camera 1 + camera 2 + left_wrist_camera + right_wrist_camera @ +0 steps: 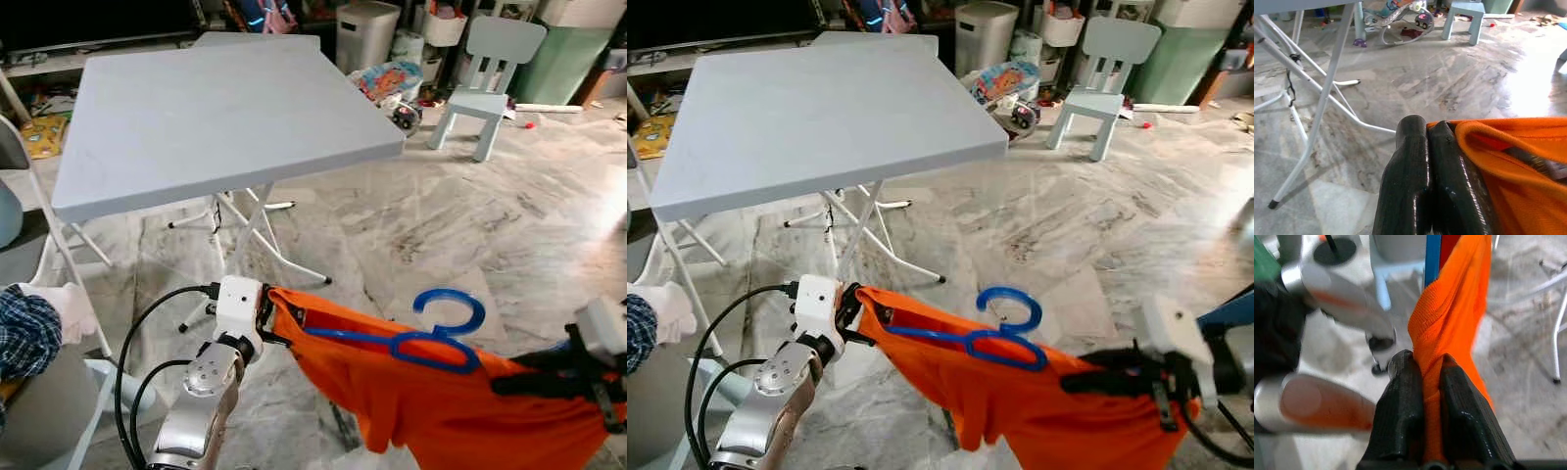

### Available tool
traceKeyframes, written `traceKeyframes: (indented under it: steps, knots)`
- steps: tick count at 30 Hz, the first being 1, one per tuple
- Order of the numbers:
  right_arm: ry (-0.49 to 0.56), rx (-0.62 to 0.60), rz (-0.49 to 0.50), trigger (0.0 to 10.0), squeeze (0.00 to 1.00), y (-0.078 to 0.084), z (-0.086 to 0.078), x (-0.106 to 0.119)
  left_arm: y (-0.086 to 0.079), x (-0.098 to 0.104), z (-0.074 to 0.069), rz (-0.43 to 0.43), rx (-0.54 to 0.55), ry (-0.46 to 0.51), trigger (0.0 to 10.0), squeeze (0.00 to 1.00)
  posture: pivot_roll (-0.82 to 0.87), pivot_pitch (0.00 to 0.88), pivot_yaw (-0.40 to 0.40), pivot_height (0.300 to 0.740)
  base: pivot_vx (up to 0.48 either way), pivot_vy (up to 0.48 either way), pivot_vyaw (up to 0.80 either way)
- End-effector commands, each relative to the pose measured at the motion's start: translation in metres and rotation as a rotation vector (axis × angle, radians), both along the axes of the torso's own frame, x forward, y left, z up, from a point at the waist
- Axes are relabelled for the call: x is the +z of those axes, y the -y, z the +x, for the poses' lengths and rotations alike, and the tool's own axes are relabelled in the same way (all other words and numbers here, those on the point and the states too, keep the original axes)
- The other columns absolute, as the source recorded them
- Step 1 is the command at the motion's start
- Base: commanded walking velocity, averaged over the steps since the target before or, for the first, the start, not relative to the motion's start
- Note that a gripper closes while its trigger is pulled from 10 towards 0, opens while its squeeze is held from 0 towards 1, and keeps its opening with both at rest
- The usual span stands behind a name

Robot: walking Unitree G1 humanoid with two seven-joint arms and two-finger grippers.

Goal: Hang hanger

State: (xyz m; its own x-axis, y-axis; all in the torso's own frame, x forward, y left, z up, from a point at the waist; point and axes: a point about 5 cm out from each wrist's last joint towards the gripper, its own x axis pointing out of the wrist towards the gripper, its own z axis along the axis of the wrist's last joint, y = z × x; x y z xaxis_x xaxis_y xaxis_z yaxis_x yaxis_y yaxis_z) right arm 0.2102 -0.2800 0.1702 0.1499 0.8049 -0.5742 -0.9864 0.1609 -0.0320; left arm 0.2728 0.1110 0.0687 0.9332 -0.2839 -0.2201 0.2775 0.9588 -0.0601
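Blue hanger (436, 338) lies threaded in an orange shirt (441, 401) stretched out above the floor

The silver left arm (196, 411) rises from below with its left gripper (270, 315) pinched closed on one end of the orange shirt (421, 401), while the right gripper (1087, 382) reaches in from the right, fingers (1400, 421) clamped on the other end.

Open marble floor (470, 225) lies ahead; the grey folding table (216, 108) and its legs (250, 230) block the left.
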Motion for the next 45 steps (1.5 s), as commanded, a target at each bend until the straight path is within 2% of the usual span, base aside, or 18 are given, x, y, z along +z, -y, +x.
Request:
traceKeyframes:
  steps: [1,5,10,12,17,23,26,30,33,38,40,41,45]
  knots:
    - [0.006,0.017,-0.124,10.0,0.00,0.012,0.000,0.001,-0.022,0.001,0.002,0.019,0.112,0.012,0.0,0.00,-0.02,0.067,-0.037,0.740,0.000,0.000,0.00]
    - [0.062,-0.025,-0.147,10.0,0.00,0.012,0.009,-0.002,-0.015,0.001,0.001,0.032,0.072,0.012,0.0,0.00,-0.02,0.065,-0.038,0.740,0.000,0.000,0.00]
    - [0.085,-0.037,-0.125,10.0,0.00,0.012,0.013,0.003,-0.014,-0.001,0.000,0.047,0.057,0.009,0.0,0.00,-0.02,0.063,-0.040,0.740,0.000,0.000,0.00]
    - [0.168,-0.090,-0.132,10.0,0.00,0.016,0.024,0.011,-0.015,-0.003,-0.001,0.055,0.057,0.000,0.0,0.00,-0.02,0.063,-0.040,0.740,0.000,0.000,0.00]
    - [0.237,-0.123,-0.179,10.0,0.00,0.024,0.034,0.015,-0.015,-0.004,0.000,0.057,0.053,-0.008,0.0,0.00,-0.02,0.059,-0.043,0.740,0.000,0.000,0.00]
    - [0.366,-0.178,-0.244,10.0,0.00,0.029,0.050,0.019,-0.009,-0.004,0.000,0.057,0.038,-0.019,0.0,0.00,-0.02,0.058,-0.043,0.740,0.000,0.000,0.00]
    - [0.326,-0.158,-0.189,10.0,0.00,0.027,0.046,0.023,-0.010,-0.008,-0.002,0.068,0.036,-0.034,0.0,0.00,-0.02,0.056,-0.040,0.740,0.000,0.000,0.00]
    - [0.269,-0.107,-0.175,10.0,0.00,0.030,0.037,0.031,-0.012,-0.011,-0.003,0.077,0.041,-0.045,0.0,0.00,-0.02,0.056,-0.040,0.740,0.000,0.000,0.00]
    - [0.248,-0.105,-0.110,10.0,0.00,0.037,0.030,0.049,-0.016,-0.012,-0.002,0.086,0.058,-0.050,0.0,0.00,-0.02,0.055,-0.039,0.740,0.000,0.000,0.00]
    - [0.258,-0.119,-0.080,10.0,0.00,0.048,0.026,0.071,-0.018,-0.012,-0.001,0.083,0.056,-0.058,0.0,0.00,-0.03,0.054,-0.036,0.740,0.000,0.000,0.00]
    - [0.266,-0.123,-0.062,10.0,0.00,0.049,0.026,0.076,-0.018,-0.013,-0.001,0.082,0.053,-0.061,0.0,0.00,-0.03,0.054,-0.033,0.740,0.000,0.000,0.00]
    - [0.285,-0.137,-0.014,10.0,0.00,0.048,0.027,0.085,-0.015,-0.014,-0.001,0.081,0.039,-0.069,0.0,0.00,-0.03,0.054,-0.033,0.740,0.000,0.000,0.00]
    - [0.303,-0.143,0.042,10.0,0.00,0.045,0.028,0.088,-0.011,-0.017,-0.003,0.090,0.009,-0.093,0.0,0.00,-0.03,0.048,-0.026,0.740,0.000,0.000,0.00]
